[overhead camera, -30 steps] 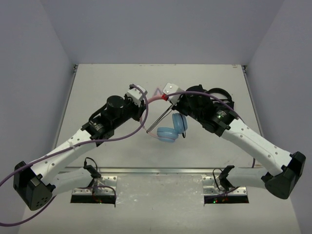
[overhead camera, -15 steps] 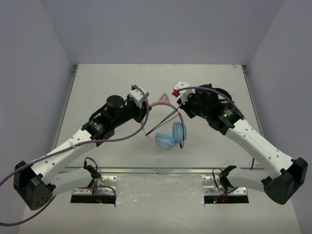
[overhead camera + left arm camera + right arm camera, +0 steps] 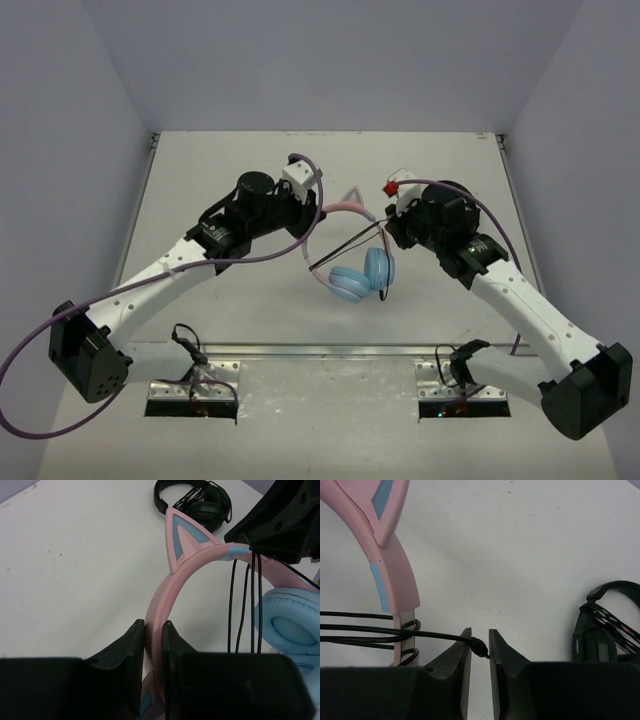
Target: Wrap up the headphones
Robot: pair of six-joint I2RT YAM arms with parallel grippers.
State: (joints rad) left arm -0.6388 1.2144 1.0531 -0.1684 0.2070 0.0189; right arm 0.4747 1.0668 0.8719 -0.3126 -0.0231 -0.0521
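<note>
The left gripper (image 3: 154, 647) was closed to a narrow gap on the pink headband (image 3: 161, 597) of the headphones (image 3: 362, 276). Its two fingers pressed against the flat sides of the band, a short way below one cat ear (image 3: 184, 537).

The headphones were positioned over the middle of the tabletop (image 3: 200, 170), between the two arms. The headband pointed toward the far side and the two light blue earcups (image 3: 350, 285) toward the near side. Whether the earcups touched the tabletop could not be determined.

The right gripper (image 3: 480, 649) was nearly closed, with the plug end of the thin black cable (image 3: 365, 628) pinched between its fingers. From that point the cable ran taut to the metal slider section of the headband, where several strands crossed and looped around it. In the overhead view the strands formed a straight diagonal line from the right gripper toward the near left, passing beside the earcups.

A smaller black headset (image 3: 606, 625) lay on the tabletop beside the right gripper, apart from the pink headband.
</note>
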